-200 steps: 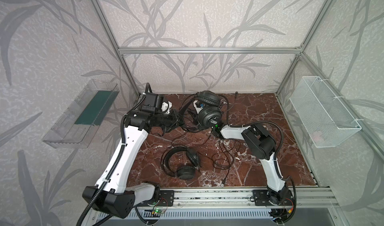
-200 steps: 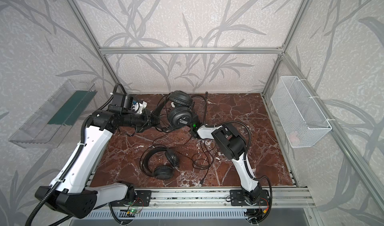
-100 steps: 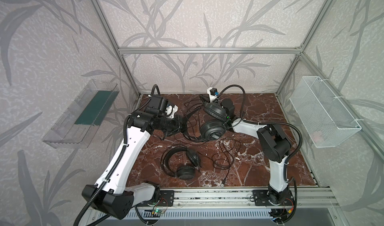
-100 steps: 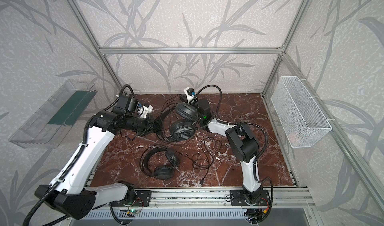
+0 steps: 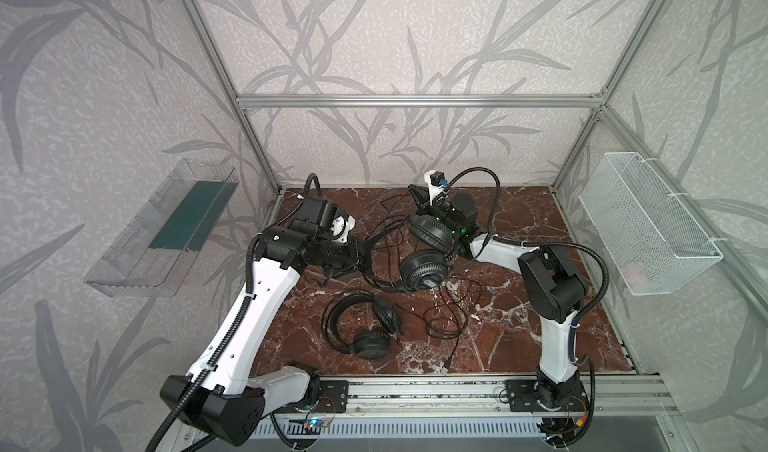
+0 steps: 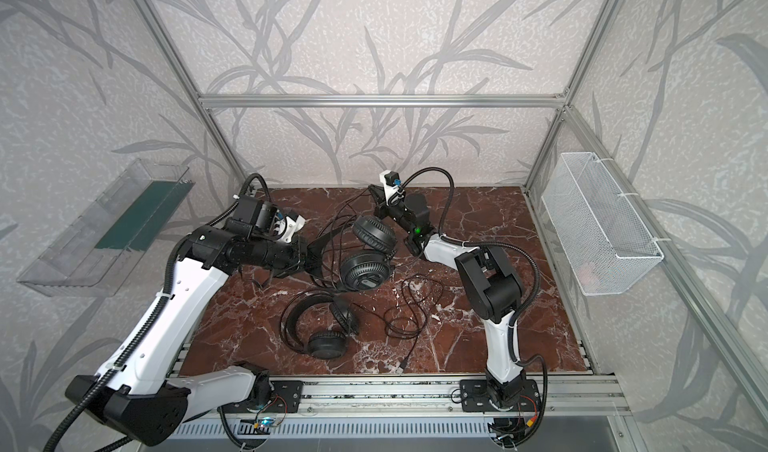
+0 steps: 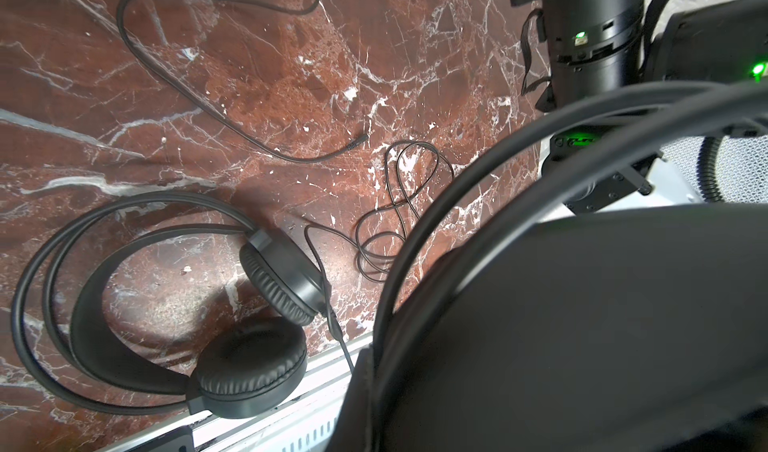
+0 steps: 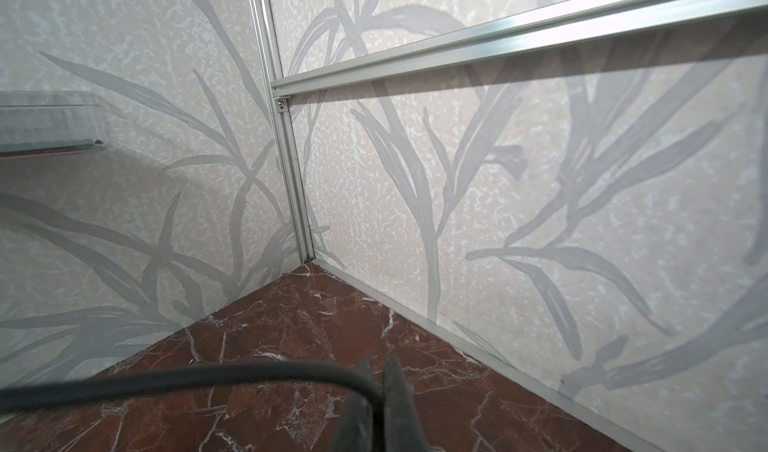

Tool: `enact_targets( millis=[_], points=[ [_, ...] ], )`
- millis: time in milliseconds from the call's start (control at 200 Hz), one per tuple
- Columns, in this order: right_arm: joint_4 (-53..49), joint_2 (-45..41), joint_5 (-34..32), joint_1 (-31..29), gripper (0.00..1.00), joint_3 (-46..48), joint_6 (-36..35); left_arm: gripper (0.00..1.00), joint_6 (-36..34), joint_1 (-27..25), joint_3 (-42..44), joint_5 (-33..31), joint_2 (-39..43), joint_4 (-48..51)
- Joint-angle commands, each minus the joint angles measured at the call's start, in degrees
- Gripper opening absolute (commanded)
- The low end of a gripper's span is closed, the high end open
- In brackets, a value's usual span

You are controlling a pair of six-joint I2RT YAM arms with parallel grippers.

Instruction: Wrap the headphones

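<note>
Bare table (image 5: 507,337) right of cable tangle (image 5: 446,319)

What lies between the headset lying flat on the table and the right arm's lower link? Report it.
Loose loops of thin black cable on the marble table; nothing else there. It shows in both top views.

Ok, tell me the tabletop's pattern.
The tabletop is reddish-brown marble with white veins; the left wrist view shows it best.

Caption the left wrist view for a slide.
Left wrist view: one black headset lies flat on the marble table while the gripped headset's headband arcs across the foreground.
</note>
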State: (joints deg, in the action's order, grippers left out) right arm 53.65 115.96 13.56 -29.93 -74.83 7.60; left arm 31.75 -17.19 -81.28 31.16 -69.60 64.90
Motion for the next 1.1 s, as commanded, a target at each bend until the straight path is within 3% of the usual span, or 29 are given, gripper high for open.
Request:
enact_targets(
  millis=[0, 255, 420, 565, 820, 1095],
  points=[
    [5.53, -3.61, -2.45, 1.86, 0.00, 2.44, 4.26, 0.00, -1.82, -0.21, -3.75, 0.49, 2.02, 0.19],
    [1.84, -5.95, -0.40, 4.93, 0.00, -1.95, 6.62, 0.00, -3.53, -0.21, -2.20, 0.25, 1.88, 1.25],
    [4.27, -4.12, -0.95, 6.33, 0.00, 0.41, 9.02, 0.00, -3.87, -0.22, -3.29, -0.67, 2.24, 1.53],
    [2.16, -2.03, 3.49, 5.77, 0.00, -0.26, 10.31, 0.00, -2.39, -0.21, -3.27, 0.80, 2.27, -0.52],
    [7.54, -3.04, 2.22, 2.19, 0.00, 10.94, 8.99, 0.00, 2.55, 1.13, -9.93, -4.06, 1.78, -3.71],
    [13.86, -5.79, 0.48, -3.37, 0.00, 22.15, 8.58, 0.00, 4.18, 2.51, -22.28, -11.84, -6.80, 0.42]
  ],
)
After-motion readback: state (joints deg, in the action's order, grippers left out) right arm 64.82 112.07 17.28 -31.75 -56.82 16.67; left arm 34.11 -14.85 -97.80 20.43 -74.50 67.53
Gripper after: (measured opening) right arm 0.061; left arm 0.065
